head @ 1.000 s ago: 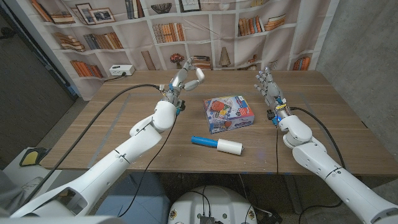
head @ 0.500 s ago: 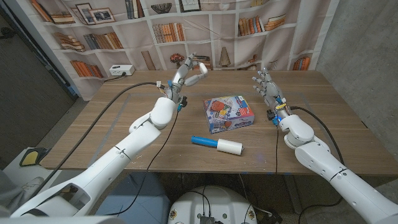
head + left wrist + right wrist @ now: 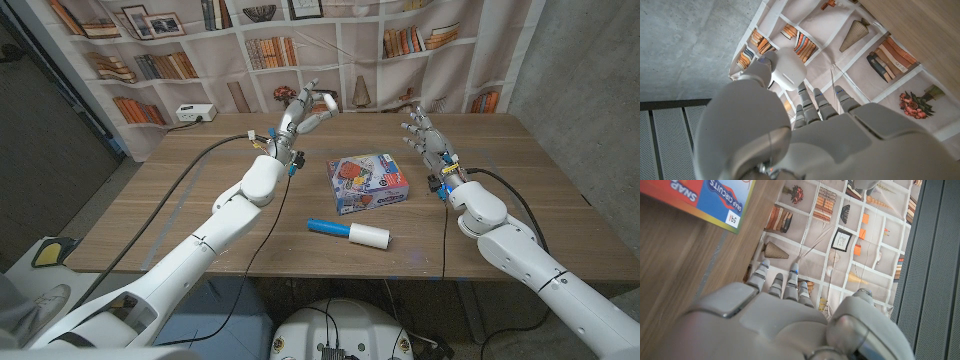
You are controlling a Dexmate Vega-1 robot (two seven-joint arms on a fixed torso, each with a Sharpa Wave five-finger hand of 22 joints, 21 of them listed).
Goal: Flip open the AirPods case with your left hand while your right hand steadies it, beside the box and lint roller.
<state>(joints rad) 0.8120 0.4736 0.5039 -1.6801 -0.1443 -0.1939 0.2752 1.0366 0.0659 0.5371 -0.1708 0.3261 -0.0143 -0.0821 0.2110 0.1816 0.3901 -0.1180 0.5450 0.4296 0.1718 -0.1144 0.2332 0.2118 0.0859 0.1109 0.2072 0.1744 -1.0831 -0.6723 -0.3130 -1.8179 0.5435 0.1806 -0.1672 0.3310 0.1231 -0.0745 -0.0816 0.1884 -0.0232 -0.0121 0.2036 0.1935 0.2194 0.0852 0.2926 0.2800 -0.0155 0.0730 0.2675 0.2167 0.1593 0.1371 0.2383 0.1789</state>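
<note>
The AirPods case (image 3: 786, 71) is pinched high in the left hand (image 3: 303, 112); the right hand (image 3: 424, 135), fingers spread and empty, is held well apart across the box (image 3: 368, 182).

Left arm reached just left of the box (image 3: 368, 182); left hand (image 3: 303, 112) was raised, pinching the white AirPods case (image 3: 786, 69) at its fingertips. Right hand (image 3: 425, 138) stood raised just right of the box, fingers spread upward, holding nothing.
</note>
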